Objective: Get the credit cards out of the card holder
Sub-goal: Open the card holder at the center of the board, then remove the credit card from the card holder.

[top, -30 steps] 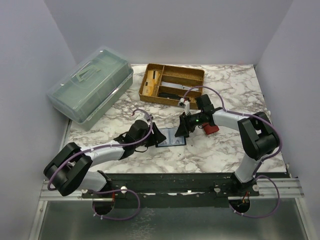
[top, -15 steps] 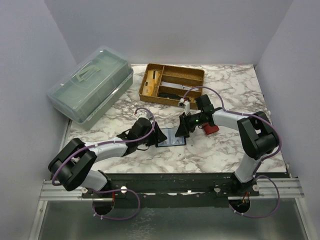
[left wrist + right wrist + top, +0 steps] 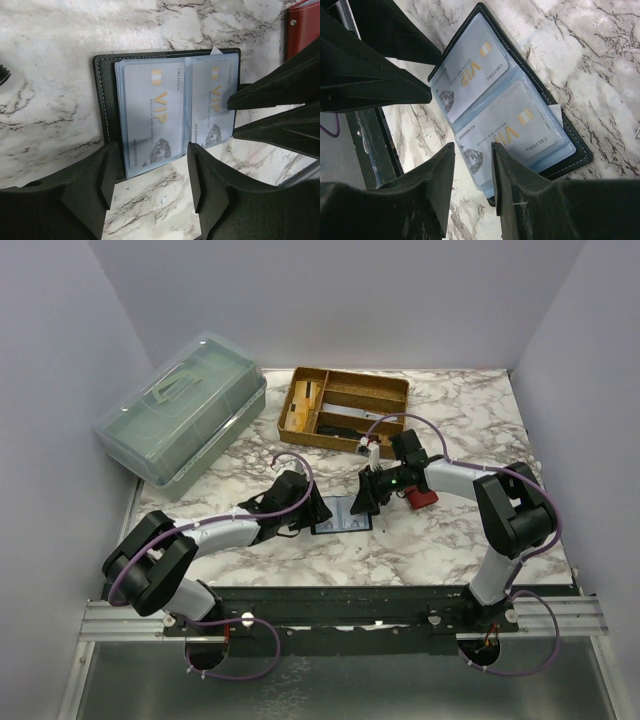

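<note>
"Where are the cards [image 3: 155,115]?"

"In the clear sleeves of the holder [image 3: 341,516], which lies open mid-counter [image 3: 450,540]."

"And the jaws?"

"The left jaws, at its nine o'clock, gape wide astride the left card's edge and hold nothing. They're lined up to pinch it, I'd say. The right jaws, at two o'clock, stand half open over the right page, likely pinning it flat."

Top view looks steeply down from afar; both wrist views (close, from opposite sides) share the card holder [image 3: 104,100].
</note>
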Tool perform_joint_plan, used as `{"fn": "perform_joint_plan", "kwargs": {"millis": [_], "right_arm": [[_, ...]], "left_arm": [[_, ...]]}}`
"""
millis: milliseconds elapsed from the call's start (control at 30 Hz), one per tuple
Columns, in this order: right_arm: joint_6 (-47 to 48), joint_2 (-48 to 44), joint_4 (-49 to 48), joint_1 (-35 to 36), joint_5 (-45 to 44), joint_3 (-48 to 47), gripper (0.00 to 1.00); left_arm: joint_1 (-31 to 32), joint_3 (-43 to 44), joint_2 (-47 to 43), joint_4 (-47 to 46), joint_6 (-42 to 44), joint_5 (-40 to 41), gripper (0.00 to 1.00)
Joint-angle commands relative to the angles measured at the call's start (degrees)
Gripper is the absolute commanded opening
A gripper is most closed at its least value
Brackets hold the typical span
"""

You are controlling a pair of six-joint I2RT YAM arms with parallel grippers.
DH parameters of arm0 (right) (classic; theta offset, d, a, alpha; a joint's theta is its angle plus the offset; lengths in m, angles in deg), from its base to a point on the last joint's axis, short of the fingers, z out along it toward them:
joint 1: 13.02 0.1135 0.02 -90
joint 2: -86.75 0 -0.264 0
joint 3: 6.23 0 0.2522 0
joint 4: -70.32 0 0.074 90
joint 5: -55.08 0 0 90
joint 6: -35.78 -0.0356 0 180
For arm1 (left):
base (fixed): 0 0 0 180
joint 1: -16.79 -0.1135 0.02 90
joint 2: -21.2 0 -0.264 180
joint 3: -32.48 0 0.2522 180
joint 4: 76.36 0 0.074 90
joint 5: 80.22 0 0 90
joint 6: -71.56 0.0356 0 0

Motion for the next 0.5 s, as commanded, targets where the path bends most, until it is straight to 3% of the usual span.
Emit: {"fn": "perform_joint_plan", "kwargs": {"millis": [0, 467], "right_arm": [[-0.2, 1.1, 0.1, 0.1, -1.3, -0.3, 0.41], [-0.1, 1.2, 0.3, 0.1, -1.4, -0.5, 0.41]], "left_arm": [[-0.4, 1.7, 0.1, 3.1, 2.0, 2.5, 0.63], [-0.4, 2.4, 0.1, 1.1, 1.9, -1.5, 0.58]]}}
